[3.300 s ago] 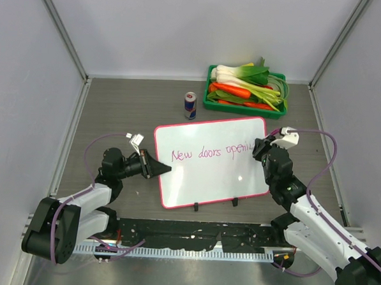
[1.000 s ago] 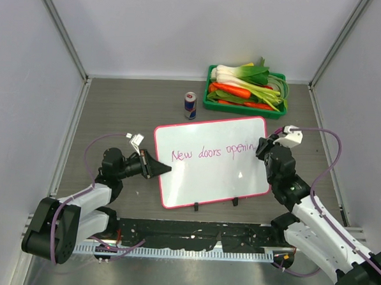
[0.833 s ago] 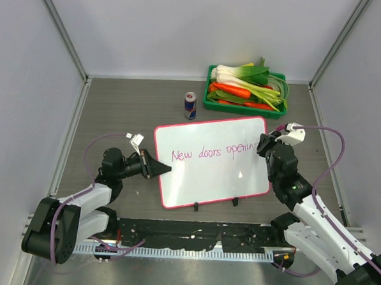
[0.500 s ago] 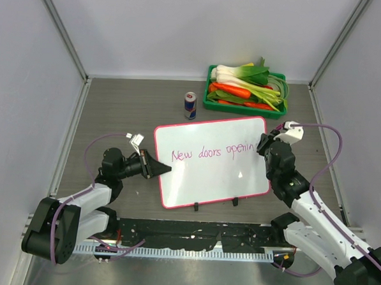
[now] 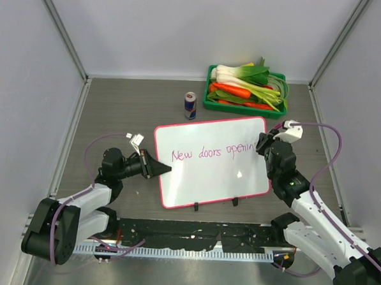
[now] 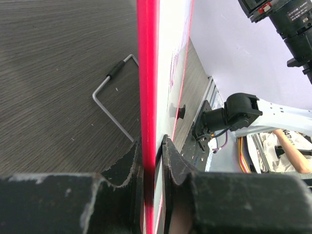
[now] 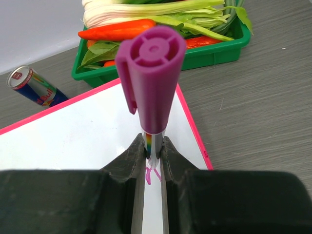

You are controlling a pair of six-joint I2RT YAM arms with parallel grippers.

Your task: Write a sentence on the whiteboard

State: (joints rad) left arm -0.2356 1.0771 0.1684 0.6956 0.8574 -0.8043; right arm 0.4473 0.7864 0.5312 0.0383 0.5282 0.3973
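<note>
Pink-framed, the whiteboard point(image 5: 208, 178) sits in the middle of the top view on a grey wood-grain table point(image 5: 128, 107), with its 2 black feet along its lower edge. The sentence point(image 5: 206, 154) runs across the board's upper half in thin pink cursive. It reads "New doors openin" up to the right gripper point(image 5: 262, 146), which covers the end of the line at the board's upper right edge.

In the right wrist view, 2 fingers point(image 7: 130, 161) pinch a marker point(image 7: 151, 73) whose purple cap faces the camera. A pink stroke lies on the board just below it, but the tip itself is hidden.

The left gripper point(image 5: 163, 170) is at the board's left edge, and the left wrist view shows it clamped on the pink frame, 1 finger on each face.

At the upper right, a green tray point(image 5: 208, 105) holds vegetables, and a can point(image 5: 190, 105) stands just left of it.
</note>
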